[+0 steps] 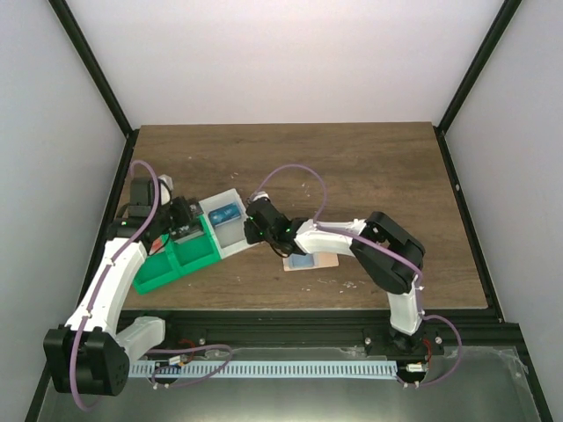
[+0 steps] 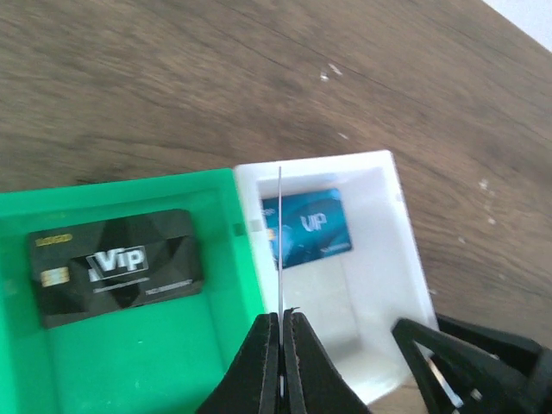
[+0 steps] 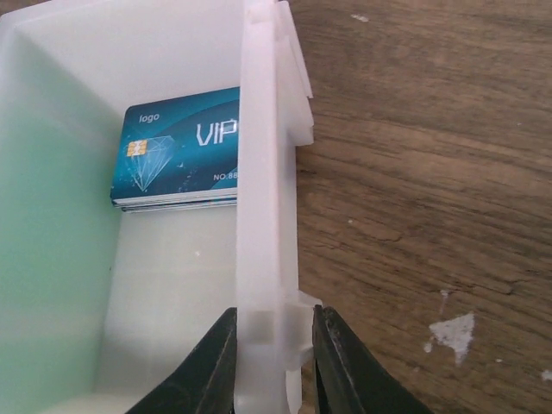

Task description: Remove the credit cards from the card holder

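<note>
Left hand closed on a thin card, edge-on, face unreadable, above the wall between green tray and white box. Right hand clamps the white box's side wall. Blue VIP card flat in box; black VIP card in tray. Card holder on bench, under right arm.

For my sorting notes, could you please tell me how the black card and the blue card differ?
The black card is dark with silver print; the blue card is bright blue. The black card lies in the green tray, the blue card in the white box. Both lie flat, face up, printed VIP.
</note>
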{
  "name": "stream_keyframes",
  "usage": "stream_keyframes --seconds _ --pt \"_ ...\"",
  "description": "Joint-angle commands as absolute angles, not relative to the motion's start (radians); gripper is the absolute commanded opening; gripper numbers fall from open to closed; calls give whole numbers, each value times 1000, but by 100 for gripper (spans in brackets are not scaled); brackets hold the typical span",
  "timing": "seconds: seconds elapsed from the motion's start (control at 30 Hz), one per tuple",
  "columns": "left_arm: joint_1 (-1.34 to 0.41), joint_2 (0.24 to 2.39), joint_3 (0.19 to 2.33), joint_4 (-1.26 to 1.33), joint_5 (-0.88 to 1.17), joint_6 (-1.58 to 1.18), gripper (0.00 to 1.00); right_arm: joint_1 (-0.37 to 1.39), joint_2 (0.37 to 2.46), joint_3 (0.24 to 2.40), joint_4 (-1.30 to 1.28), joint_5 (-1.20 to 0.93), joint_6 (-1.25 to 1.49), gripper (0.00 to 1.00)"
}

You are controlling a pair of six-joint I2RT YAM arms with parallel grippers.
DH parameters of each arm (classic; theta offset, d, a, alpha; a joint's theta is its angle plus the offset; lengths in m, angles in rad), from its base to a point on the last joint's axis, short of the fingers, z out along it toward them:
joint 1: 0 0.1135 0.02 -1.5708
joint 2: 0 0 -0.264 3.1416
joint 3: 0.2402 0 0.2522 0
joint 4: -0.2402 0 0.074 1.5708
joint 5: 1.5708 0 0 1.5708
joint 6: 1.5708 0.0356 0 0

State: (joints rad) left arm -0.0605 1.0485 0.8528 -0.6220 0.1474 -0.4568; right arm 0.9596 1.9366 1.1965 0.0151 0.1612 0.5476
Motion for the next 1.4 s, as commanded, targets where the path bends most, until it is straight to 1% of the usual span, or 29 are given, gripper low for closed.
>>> stream_keyframes --seconds 0.0,0.07,0.17,0.33,0.57,0.77,0.93,1.0,1.1,1.23,1.3,1.37 --pt "-57 1064 830 -571 328 -425 0 932 1923 1233 -4 210 583 6" --pt "-58 1089 818 -557 387 -433 0 915 1919 1228 -9 221 595 1" --pt "-60 1112 811 -522 461 -434 0 894 1901 1218 -24 234 614 1" --pt "-65 1115 827 -505 448 -430 0 874 1853 1181 -40 288 642 1" --pt "-74 1147 835 -468 443 -433 0 825 1822 1115 -42 290 678 0" --pt "-76 1213 847 -449 445 -426 0 818 1792 1073 -34 307 679 1" --pt "-76 1271 876 -421 453 -425 0 817 1765 1031 20 274 657 1" --pt "-77 1300 895 -409 459 -418 0 818 1762 1022 36 253 645 5" --pt "-78 1358 939 -404 486 -388 0 818 1762 1018 35 234 636 16" --pt "-82 1431 974 -395 486 -380 0 818 1724 991 63 196 612 26" --pt "-90 1452 985 -389 488 -385 0 818 1698 970 78 188 603 33" --pt "-106 1467 991 -387 465 -385 0 818 1666 948 87 187 599 43"
